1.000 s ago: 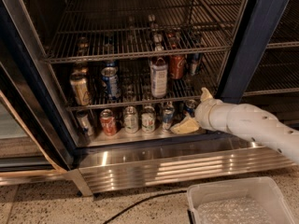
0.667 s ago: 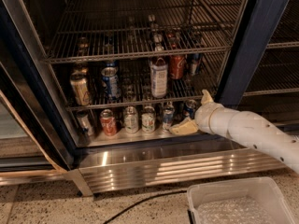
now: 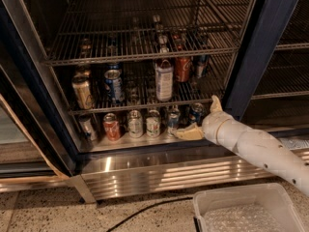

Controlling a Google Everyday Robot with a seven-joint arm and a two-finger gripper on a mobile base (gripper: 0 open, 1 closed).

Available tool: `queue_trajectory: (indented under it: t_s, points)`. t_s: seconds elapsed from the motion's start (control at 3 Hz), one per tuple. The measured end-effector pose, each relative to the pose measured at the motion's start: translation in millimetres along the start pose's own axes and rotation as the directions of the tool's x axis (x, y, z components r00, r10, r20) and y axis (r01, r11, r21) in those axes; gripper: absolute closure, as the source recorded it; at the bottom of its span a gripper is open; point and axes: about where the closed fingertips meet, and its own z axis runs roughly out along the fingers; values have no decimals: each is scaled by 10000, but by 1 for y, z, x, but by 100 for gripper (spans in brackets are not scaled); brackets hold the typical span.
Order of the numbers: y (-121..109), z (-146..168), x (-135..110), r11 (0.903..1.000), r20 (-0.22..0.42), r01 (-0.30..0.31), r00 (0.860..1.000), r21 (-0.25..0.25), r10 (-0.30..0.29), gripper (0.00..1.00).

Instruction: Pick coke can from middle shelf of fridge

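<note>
Hand (image 3: 200, 121) low at the right of the fridge (image 3: 251, 57), just under the front of the middle shelf (image 3: 212, 83). Arm (image 3: 260, 151) behind it cut off by the right edge. Bottoms of the two cans (image 3: 173, 117) nearest the hand hidden behind its lower finger (image 3: 189, 132). Fridge cropped at the top and on both sides. Print on the coke can (image 3: 183, 69) too blurred to read. Far cans (image 3: 159, 33) on the middle shelf too small and dim to tell apart. White bin (image 3: 231, 199) and black cable (image 3: 145, 209) cut by the bottom edge.
</note>
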Motion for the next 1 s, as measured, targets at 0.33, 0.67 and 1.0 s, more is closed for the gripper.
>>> queue_trajectory:
  t_s: [0.33, 0.67, 1.0]
  points:
    - [1, 4, -10, 9995, 605, -293, 9978, 79, 288, 0]
    - [-4, 6, -25, 9965, 1337, -832, 9876, 7, 824, 0]
    - [-8, 7, -37, 9866, 1797, -1627, 9701, -159, 1628, 0]
